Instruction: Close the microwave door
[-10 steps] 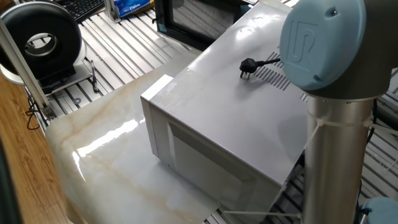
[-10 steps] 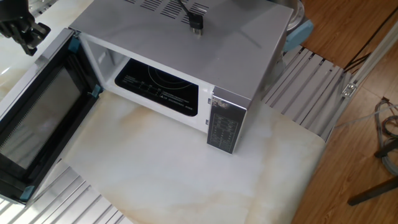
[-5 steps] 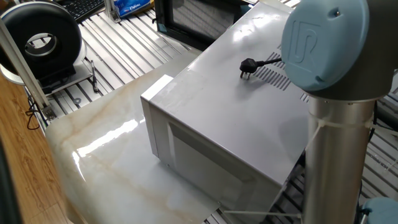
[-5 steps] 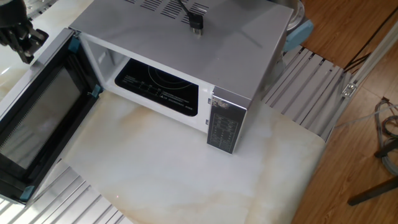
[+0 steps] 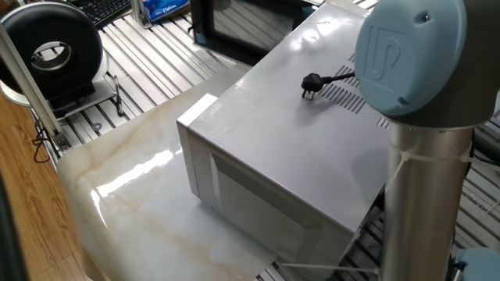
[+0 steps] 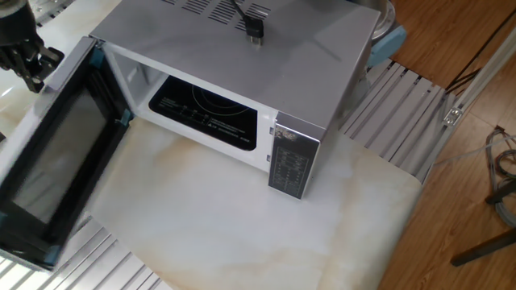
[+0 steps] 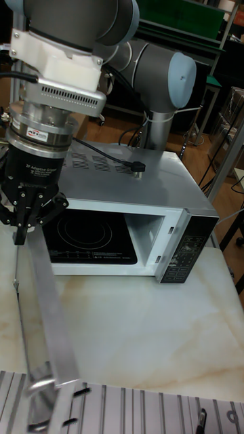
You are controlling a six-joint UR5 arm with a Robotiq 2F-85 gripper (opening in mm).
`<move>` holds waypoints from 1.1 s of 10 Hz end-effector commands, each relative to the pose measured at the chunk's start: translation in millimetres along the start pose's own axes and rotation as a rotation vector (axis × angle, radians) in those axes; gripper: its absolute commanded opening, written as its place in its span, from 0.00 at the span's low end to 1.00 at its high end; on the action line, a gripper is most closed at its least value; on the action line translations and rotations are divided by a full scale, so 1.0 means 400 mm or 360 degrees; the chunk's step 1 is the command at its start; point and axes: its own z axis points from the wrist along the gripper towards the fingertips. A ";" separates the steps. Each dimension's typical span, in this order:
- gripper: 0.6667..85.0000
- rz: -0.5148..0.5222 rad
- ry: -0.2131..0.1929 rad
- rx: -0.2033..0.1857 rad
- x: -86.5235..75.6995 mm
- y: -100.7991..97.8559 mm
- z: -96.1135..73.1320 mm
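Note:
The microwave (image 6: 242,56) (image 5: 297,148) (image 7: 129,186) is a light-grey box on the marble table, with its cavity showing. Its door (image 6: 60,161) (image 7: 51,319) hangs wide open on the left hinge, a black frame around dark glass. In the tall fixed view I see the door almost edge-on. My gripper (image 6: 32,74) (image 7: 20,234) is at the door's outer face near its top edge, fingers drawn together with nothing between them. Over the microwave's roof in one fixed view only the door's lower part shows, and the gripper is hidden.
A black power plug (image 6: 254,32) lies on the microwave's roof. The control panel (image 6: 289,161) faces the same way as the microwave's opening. A black drum-shaped device (image 5: 51,51) stands on the slatted metal bench. The arm's column (image 5: 422,203) rises close to the camera.
The gripper has moved slightly down against the door's outer face. The door has swung a little inward toward the microwave's front.

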 end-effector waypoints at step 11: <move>0.00 0.0326 0.0026 -0.0219 -0.028 0.233 -0.010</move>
